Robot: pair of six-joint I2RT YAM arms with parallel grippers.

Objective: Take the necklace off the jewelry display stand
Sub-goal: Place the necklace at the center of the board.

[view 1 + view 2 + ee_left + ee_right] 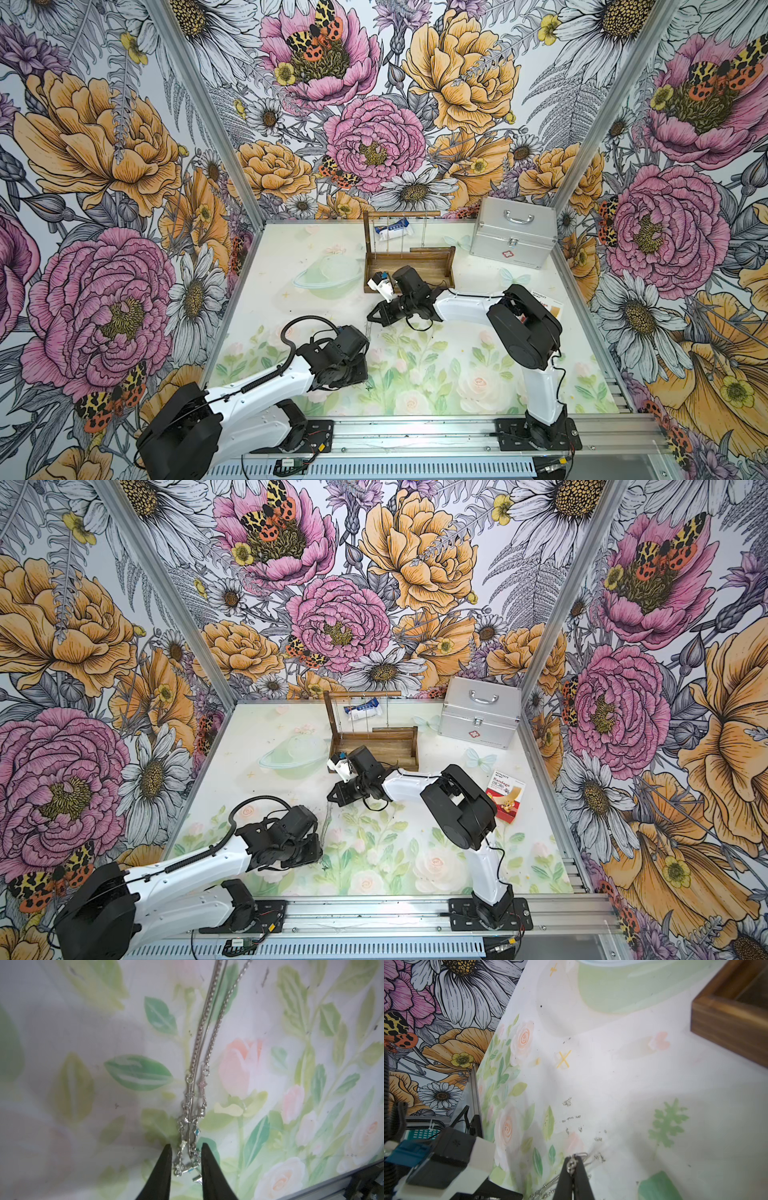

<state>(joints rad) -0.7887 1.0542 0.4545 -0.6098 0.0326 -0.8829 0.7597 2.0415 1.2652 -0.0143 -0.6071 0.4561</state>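
Fingers (164,1172) of the left gripper (186,1145) stand apart. The thin silver chain necklace (189,1093) with little charms runs between them, not squeezed. At the chain's other end the right gripper (573,1159) is pinched tight on it. It is off the brown wooden jewelry display stand (419,266) — at about 6 o'clock from it, over the flowery table (457,374).

table (457,357) | on it: jewelry display stand (411,268), metal case (513,239), bandage box (508,796)
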